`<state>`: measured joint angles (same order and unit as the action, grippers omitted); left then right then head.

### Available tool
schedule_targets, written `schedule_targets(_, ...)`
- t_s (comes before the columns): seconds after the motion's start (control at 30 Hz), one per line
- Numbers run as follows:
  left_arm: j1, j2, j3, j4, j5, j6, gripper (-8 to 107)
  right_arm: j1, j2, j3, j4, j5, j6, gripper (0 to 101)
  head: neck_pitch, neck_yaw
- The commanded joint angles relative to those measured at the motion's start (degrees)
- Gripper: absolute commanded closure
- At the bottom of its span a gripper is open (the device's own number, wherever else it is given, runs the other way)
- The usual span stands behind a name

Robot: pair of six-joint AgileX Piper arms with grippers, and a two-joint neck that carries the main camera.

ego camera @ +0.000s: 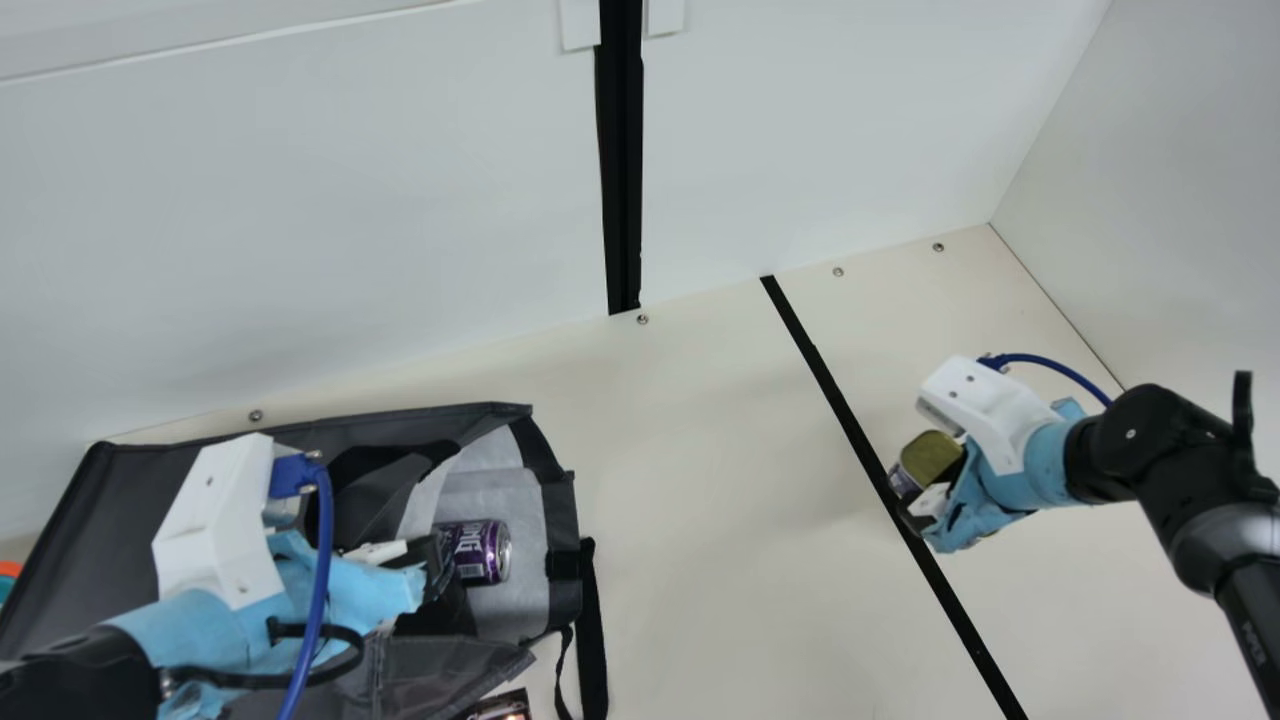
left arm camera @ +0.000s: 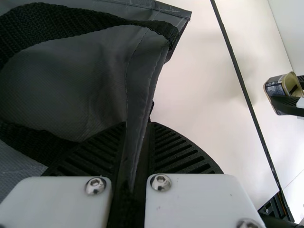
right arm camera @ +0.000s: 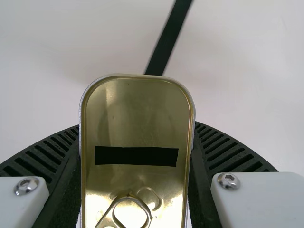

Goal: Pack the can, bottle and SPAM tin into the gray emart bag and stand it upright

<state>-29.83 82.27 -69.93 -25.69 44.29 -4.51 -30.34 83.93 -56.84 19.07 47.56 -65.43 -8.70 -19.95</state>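
Nearest to me, at the bottom edge of the main view, there is a dark shiny object; it is cut off, so I cannot tell what it is. Just beyond, the gray emart bag is lying down on the cream table. The left gripper has its ribbed fingers clenched on the bag's edge. Near them the purple can lies on its side upon the pale lining. Well apart, close to a black line, the right gripper is grasping the SPAM tin by its sides. Behind everything stands a white wall.
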Motion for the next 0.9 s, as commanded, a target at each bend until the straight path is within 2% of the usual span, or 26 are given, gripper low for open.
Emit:
schedule_targets(0.0,0.0,0.0,0.0,0.0,0.0,0.0,107,2.5,-0.4,0.2,-0.2,-0.1,0.8,101,-1.3,0.0)
schedule_targets(0.47,0.0,0.0,0.0,0.0,0.0,0.0,107,15.3,-2.9,0.6,-2.4,0.1,6.0,101,-1.3,0.0)
schedule_targets(0.87,0.0,0.0,0.0,0.0,0.0,0.0,107,25.5,-4.1,0.1,-3.4,0.8,7.9,101,-1.3,0.0)
